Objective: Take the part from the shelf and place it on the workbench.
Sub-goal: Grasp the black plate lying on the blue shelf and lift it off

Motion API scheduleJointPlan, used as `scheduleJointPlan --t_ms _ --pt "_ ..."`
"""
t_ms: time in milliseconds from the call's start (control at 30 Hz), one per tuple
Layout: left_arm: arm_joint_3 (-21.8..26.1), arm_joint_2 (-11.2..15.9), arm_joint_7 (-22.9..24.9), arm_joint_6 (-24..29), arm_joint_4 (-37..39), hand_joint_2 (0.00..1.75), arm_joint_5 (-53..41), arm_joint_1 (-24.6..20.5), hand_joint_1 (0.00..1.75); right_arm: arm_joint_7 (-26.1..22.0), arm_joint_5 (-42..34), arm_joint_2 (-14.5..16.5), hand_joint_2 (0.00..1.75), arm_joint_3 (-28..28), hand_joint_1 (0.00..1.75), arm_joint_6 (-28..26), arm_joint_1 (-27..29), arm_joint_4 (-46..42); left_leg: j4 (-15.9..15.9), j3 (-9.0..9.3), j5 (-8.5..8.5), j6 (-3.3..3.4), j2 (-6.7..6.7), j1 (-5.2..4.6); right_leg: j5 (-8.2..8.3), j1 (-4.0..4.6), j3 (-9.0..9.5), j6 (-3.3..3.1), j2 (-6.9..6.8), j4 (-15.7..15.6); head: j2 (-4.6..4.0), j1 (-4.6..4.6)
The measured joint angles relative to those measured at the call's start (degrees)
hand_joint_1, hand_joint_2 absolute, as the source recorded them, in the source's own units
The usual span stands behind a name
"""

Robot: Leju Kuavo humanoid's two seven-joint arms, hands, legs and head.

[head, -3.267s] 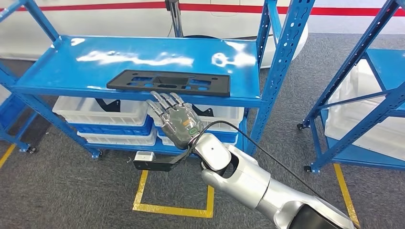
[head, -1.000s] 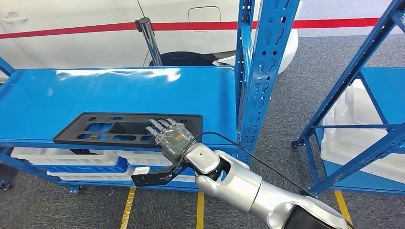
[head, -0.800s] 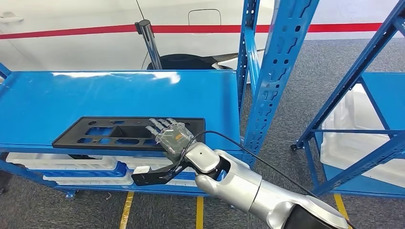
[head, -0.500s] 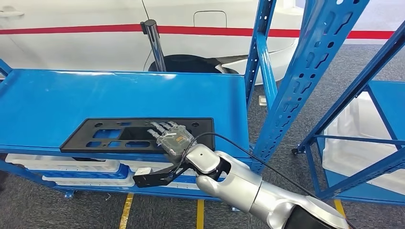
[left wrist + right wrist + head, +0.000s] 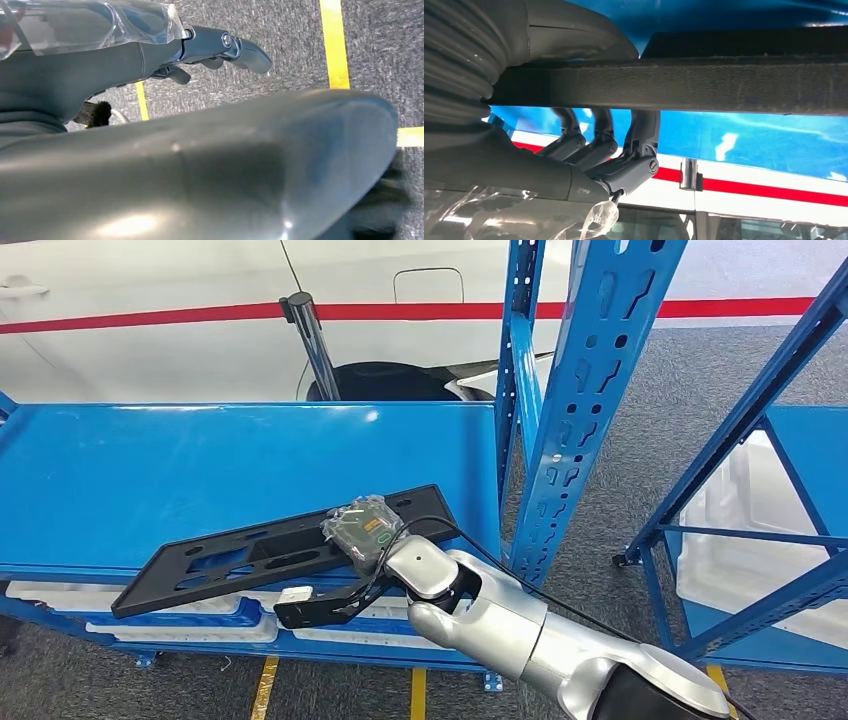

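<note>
1. Looking at the head view from the left: the black part (image 5: pixel 270 550) lies skewed across the front of the blue shelf (image 5: pixel 150 470). Its left end hangs past the shelf's front edge and sits lower; its right end is up on the shelf surface.
2. White bins (image 5: pixel 180 625) sit on the level below the part's overhanging end.
3. My right hand (image 5: pixel 362 525) grips the part near its right end. In the right wrist view the fingers (image 5: pixel 596 145) curl over one face of the part's edge (image 5: pixel 684 85) and the thumb presses the other face, so it's clamped.
4. Silver right forearm (image 5: pixel 500 630) comes in from lower right, with a black cable looping over it.
5. Blue upright post (image 5: pixel 585 390) stands just right of the hand; a second blue rack (image 5: pixel 770 490) stands further right.
6. Left hand (image 5: pixel 220 47) hangs over grey carpet with yellow tape (image 5: pixel 334 42). Fingers partly visible; it's open and empty.
</note>
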Motion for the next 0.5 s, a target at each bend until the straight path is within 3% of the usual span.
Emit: scheduleJointPlan --t_ms 33,100,167,267,333,400,467,500 --pt "0.0 0.0 0.0 -0.1 0.0 0.0 0.0 0.0 0.0 0.0 0.0 0.0 1.75 0.0 1.75 0.0 0.0 0.0 -1.3 0.27 1.33 0.13 0.0 0.0 -0.1 0.0 0.18 -0.01 0.09 0.0 0.0 0.0" --pt "0.0 0.0 0.0 -0.2 0.0 0.0 0.0 0.0 0.0 0.0 -0.2 0.1 1.75 0.1 1.75 0.0 -0.2 0.0 -9.5 3.72 5.87 0.72 -0.02 -0.09 -0.36 0.0 0.72 0.09 0.31 0.0 0.0 0.0" --pt "0.0 0.0 0.0 -0.2 0.0 0.0 0.0 -0.1 0.0 0.0 -0.3 0.2 1.75 0.1 1.75 0.0 -0.3 0.0 -16.6 6.92 8.43 1.23 -0.03 -0.41 -0.58 0.12 1.01 0.38 0.49 -0.1 0.0 0.01" --pt "0.0 0.0 0.0 -0.2 0.0 0.0 -0.1 -0.3 0.0 0.1 -0.3 0.3 1.75 0.1 1.75 0.0 -0.4 0.1 -18.4 7.78 8.48 1.54 -0.04 -0.93 -0.69 0.04 1.11 1.23 0.62 -0.4 0.0 0.01" --pt "0.0 0.0 0.0 -0.1 0.0 0.0 -0.3 -0.3 0.0 0.1 -0.3 0.2 1.75 0.1 1.75 -0.1 -0.4 0.1 -19.2 8.44 8.77 1.92 0.01 -0.71 -1.5 0.0 0.95 1.84 0.4 0.5 0.0 0.02" --pt "0.0 0.0 0.0 0.1 0.0 0.0 -0.4 -0.3 0.0 0.1 -0.3 0.1 1.75 0.1 1.75 -0.1 -0.4 0.1 -19.7 9.03 8.96 2.32 0.08 -0.49 -4.4 0.06 -1.27 2.18 0.14 5.7 0.0 0.03" --pt "0.0 0.0 0.0 0.1 0.0 0.0 -0.4 -0.3 0.0 0.1 -0.4 -0.1 1.75 0.1 1.75 -0.2 -0.2 0.1 -19.7 9.18 8.84 2.59 0.09 -0.55 -7.54 0.08 -5.28 2.37 0.09 13.6 0.0 0.03" --pt "0.0 0.0 0.0 0.1 0.0 0.0 -0.4 -0.3 0.0 0.1 -0.3 -0.1 1.75 0.1 1.75 -0.4 0.0 0.1 -19.7 9.26 8.76 2.64 0.08 -0.55 -7.87 0.06 -6.64 2.47 0.08 15.8 0.0 0.03"
